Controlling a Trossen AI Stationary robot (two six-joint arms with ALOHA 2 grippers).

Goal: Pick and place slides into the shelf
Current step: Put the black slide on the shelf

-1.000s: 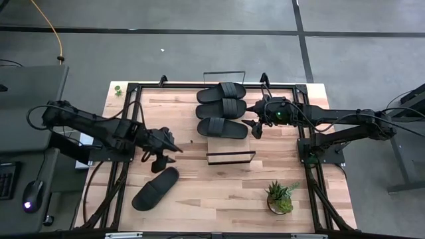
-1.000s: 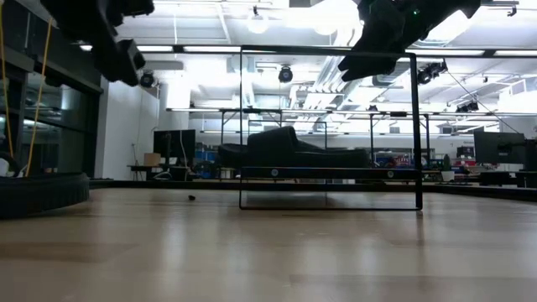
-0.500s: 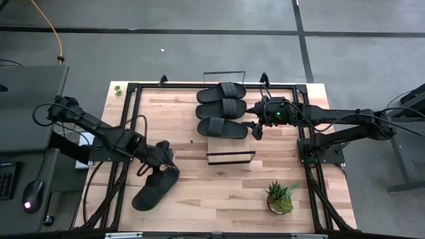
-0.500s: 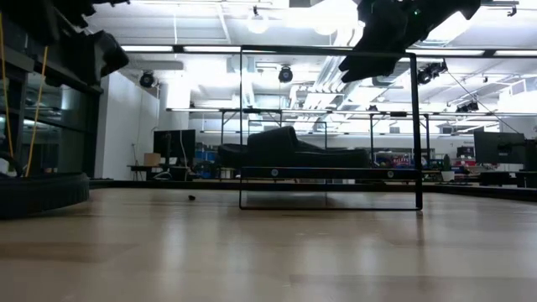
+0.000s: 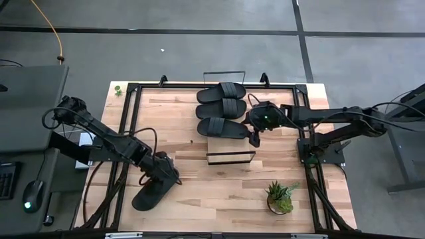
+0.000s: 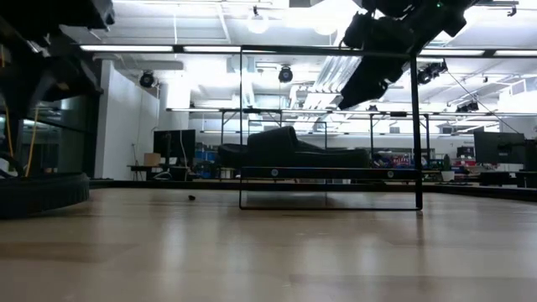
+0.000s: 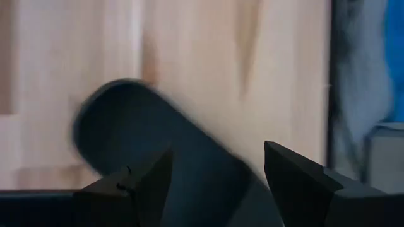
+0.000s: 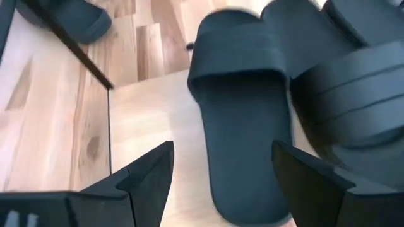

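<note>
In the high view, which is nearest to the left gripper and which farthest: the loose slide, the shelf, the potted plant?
1. Loose slide, directly beneath the left gripper, at the table's front left.
2. Shelf, mid-table, to the right.
3. Potted plant, front right, farthest.

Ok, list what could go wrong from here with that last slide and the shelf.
1. The left gripper hangs open over the loose slide, which lies diagonally on the table; a grab near one end may let it swing or slip.
2. Three slides already crowd the shelf, so the fourth may knock them.
3. The right gripper, open beside the shelf, could get in the way of the delivery.
</note>
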